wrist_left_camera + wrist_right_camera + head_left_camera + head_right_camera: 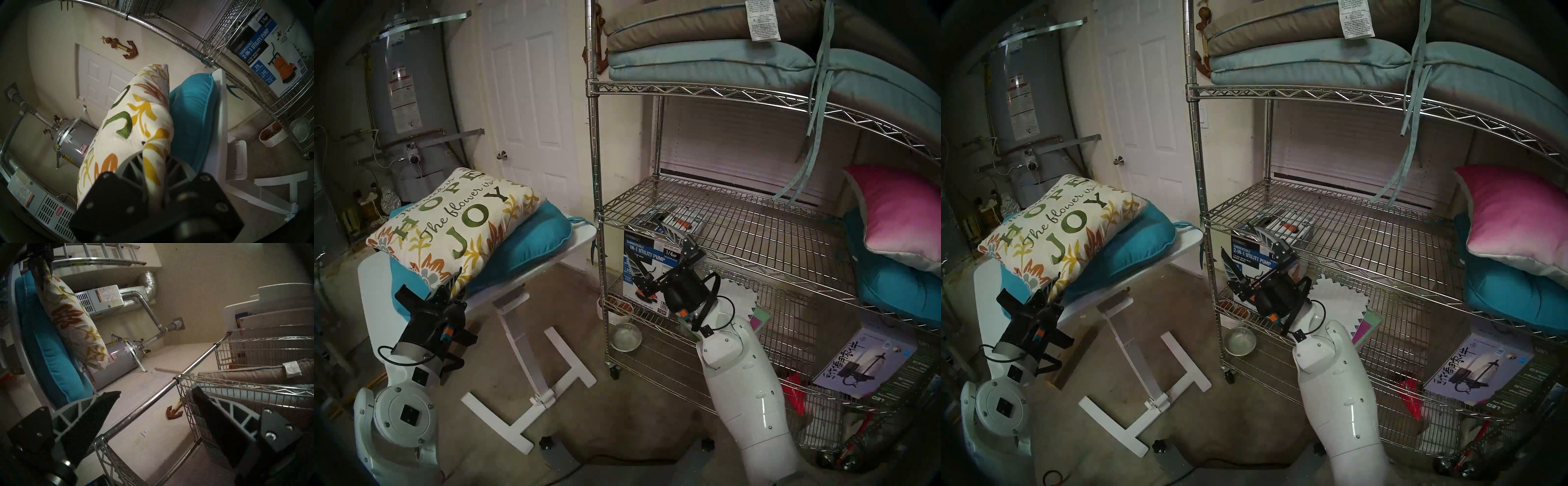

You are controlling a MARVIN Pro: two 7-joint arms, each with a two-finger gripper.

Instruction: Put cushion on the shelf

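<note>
Left gripper (451, 283) clenched on the near corner of the cushion (456, 220); cushion lies tilted on a teal seat cushion (531, 244), itself on the small white tilting table (578, 237), left of the shelf (597, 152) and not on it. Right gripper (660, 251) empty, fingers spread wide, raised at the shelf's front-left post by the utility pump box (644, 258). Middle tier bare on its left half; pink pillow (897, 210) at its right end.
</note>
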